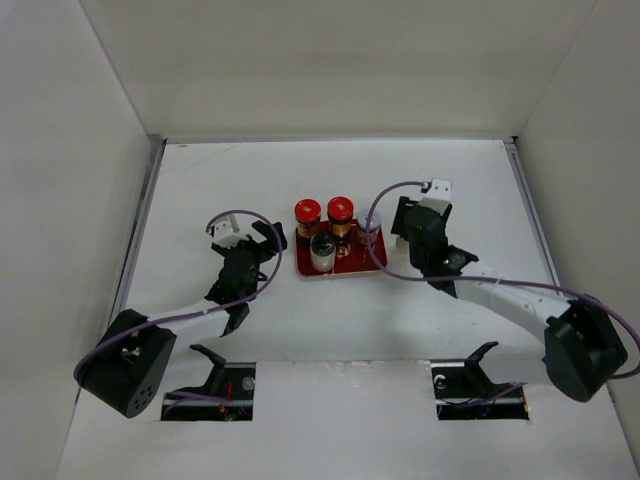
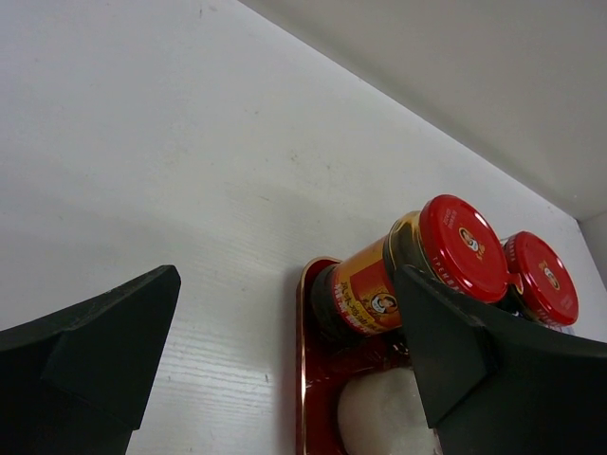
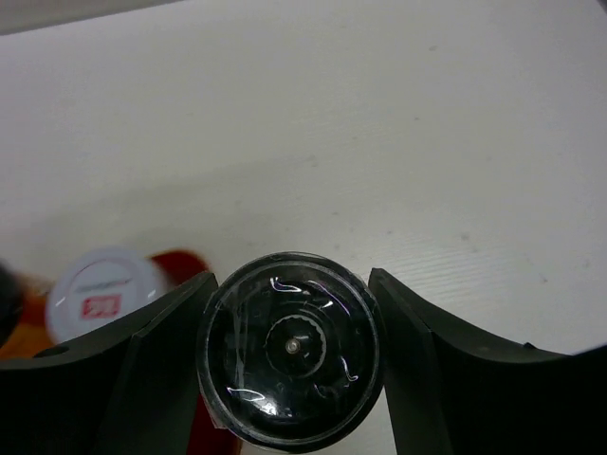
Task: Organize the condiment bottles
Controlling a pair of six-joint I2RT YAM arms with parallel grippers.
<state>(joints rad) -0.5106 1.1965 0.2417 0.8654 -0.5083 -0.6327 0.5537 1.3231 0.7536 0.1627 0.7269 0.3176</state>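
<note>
1. Left gripper (image 2: 285, 280): jaws spread wide, nothing between them, just left of the flat red rectangular tray (image 1: 352, 268).
2. Right gripper (image 3: 292, 277): both fingers pressed against the sides of a small round jar with a black top (image 3: 289, 351).
3. Gripped jar: held in the air, just right of the tray.
4. Left red-capped jar (image 1: 307, 212) and right red-capped jar (image 1: 341, 210), dark brown contents, yellowish labels: upright, side by side along the tray's back edge.
5. Small whitish jar (image 1: 322, 252): upright on the tray's front part, just ahead of the red-capped pair.
6. Underneath everything, a white table (image 1: 450, 190).
</note>
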